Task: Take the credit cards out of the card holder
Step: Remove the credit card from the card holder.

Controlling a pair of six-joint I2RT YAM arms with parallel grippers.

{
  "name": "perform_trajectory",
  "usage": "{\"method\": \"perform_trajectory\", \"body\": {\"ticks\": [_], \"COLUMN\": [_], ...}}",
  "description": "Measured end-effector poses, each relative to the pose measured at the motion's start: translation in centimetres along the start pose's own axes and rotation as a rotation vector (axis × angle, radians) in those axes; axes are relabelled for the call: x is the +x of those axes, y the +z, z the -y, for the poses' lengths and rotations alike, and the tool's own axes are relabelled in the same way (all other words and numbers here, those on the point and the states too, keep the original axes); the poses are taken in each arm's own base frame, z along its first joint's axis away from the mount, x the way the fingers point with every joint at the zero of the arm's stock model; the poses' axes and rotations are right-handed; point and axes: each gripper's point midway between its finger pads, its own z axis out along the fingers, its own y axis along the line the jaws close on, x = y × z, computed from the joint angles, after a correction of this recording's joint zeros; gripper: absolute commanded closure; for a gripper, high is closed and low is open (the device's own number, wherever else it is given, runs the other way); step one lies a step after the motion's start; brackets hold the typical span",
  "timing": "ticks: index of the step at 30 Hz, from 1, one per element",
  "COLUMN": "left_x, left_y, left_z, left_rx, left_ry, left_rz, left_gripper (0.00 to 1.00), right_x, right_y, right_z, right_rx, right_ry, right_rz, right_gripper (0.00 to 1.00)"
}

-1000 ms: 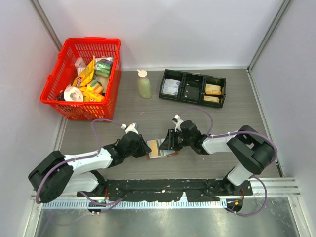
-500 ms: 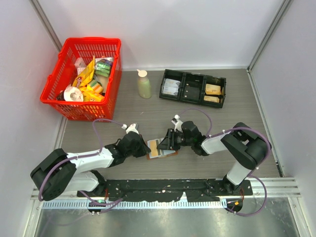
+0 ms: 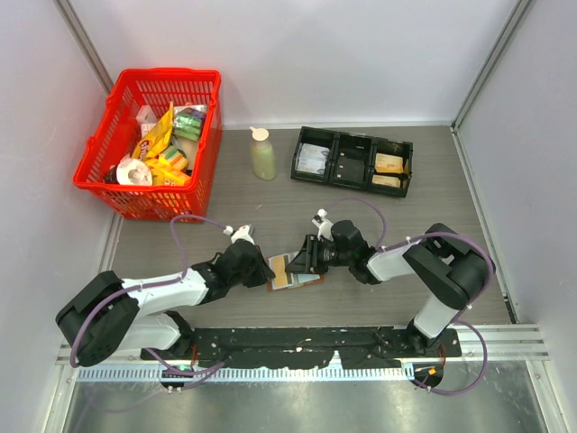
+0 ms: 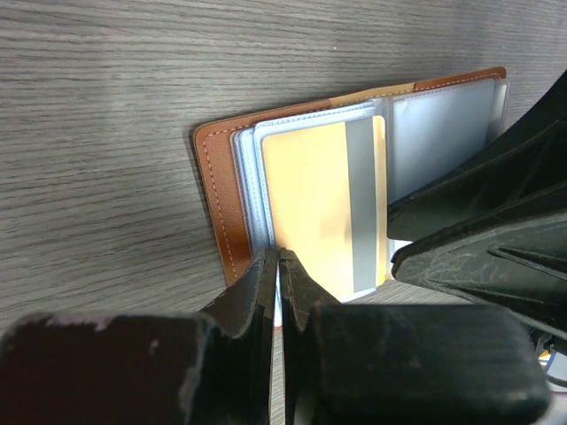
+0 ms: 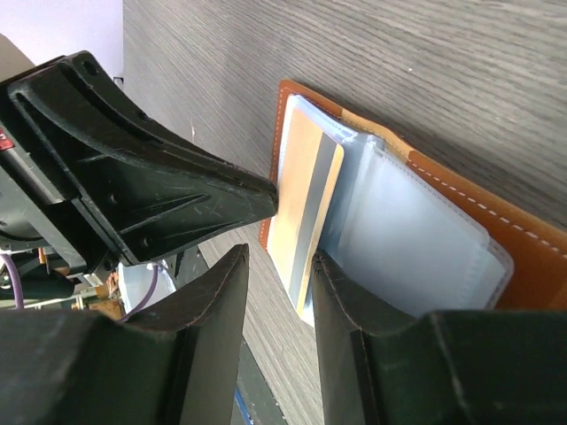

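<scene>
From above, a small brown leather-like bifold card holder (image 3: 306,280) lies open on the grey wood-grain desk (image 3: 270,203) between my left end effector (image 3: 270,271) and right end effector (image 3: 302,261). Left wrist camera: my left fingers (image 4: 252,292) are clenched on the holder's edge, beside an orange-yellow credit card (image 4: 310,204) in its pocket. Right wrist camera: my right fingers (image 5: 213,301) stand released, straddling that card's end.

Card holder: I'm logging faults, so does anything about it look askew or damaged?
No, the orange card sits in its clear sleeve, inside the edges of the open card holder. No damage shows.
</scene>
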Motion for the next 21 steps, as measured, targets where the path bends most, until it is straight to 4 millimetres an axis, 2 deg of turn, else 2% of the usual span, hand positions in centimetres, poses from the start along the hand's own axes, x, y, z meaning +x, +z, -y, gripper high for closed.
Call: {"method": "perform_trajectory", "body": {"ticks": [6,14,17,21], "left_x": [0.0,-0.1,-0.1,-0.2], "left_y": [0.0,0.0,0.2,0.2], "left_z": [-0.1,-0.3,-0.2,-0.1], "left_rx": [-0.003,-0.011,-0.010,-0.009], "left_ry": [0.007,0.019,0.020,0.022], "left_rz": [-0.003,-0.005,-0.007,-0.007], "left_gripper": [0.93,0.94,0.94,0.94], "right_x": [0.2,-0.8,-0.9,-0.9], "right_y": [0.9,1.9,2.2,2.1], "right_z": [1.0,1.1,0.3,-1.3], "right_rx": [0.020,-0.001,-0.040,-0.107], "right_ry": [0.022,0.037,0.046,0.032], "right_rz": [-0.013,0.022,0.023,0.015], "right_gripper": [0.61,0.64,0.70,0.73]}}
